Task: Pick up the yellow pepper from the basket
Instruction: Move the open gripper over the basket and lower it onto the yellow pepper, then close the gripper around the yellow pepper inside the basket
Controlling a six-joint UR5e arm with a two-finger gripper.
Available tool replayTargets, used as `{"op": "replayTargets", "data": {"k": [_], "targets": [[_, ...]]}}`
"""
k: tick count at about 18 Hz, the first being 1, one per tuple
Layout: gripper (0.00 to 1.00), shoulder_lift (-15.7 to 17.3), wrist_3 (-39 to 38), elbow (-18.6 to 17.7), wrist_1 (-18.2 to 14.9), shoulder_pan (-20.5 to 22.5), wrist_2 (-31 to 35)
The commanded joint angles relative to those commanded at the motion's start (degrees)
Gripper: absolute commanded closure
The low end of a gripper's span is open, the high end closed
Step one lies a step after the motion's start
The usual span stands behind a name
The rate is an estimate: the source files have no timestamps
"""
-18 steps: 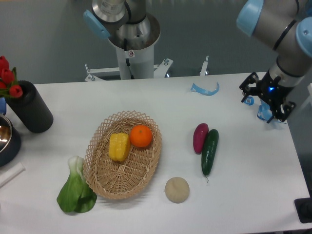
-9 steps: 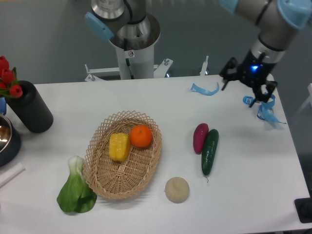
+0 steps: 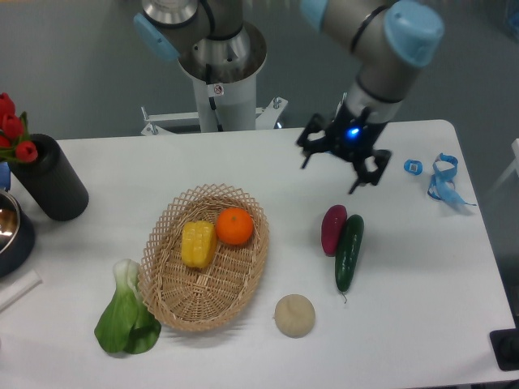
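Note:
The yellow pepper lies in the oval wicker basket at the table's centre-left, next to a round orange. My gripper hangs open above the table, up and to the right of the basket, well apart from the pepper. Nothing is between its fingers.
A purple vegetable and a green cucumber lie right of the basket, below the gripper. A beige ball sits at the front, bok choy at the basket's left. A black vase with tulips and a bowl stand far left; blue straps far right.
The arm has swung left from the table's right edge toward the middle, and the gripper now hangs above the purple vegetable. The objects have not moved.

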Motion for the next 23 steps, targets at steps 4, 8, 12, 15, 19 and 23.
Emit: {"op": "replayTargets", "data": {"k": [4,8,12,15,19,23], "targets": [[0.00,-1.67,-7.29,-0.18,0.00,-5.62,0.18],[0.00,-3.51,-16.08,0.09,0.26,-11.52,0.26],[0.00,-6.67,-23.11,0.26,1.14,-16.61,0.53],[0.00,-9.49,-28.13,-0.18,6.76,-18.91,0.79],[0.00,-12.74,-32.09,-0.09,8.87,-21.72,8.16],[0.00,-13.27,-32.01,-0.09,9.23,-21.81,8.96]]}}
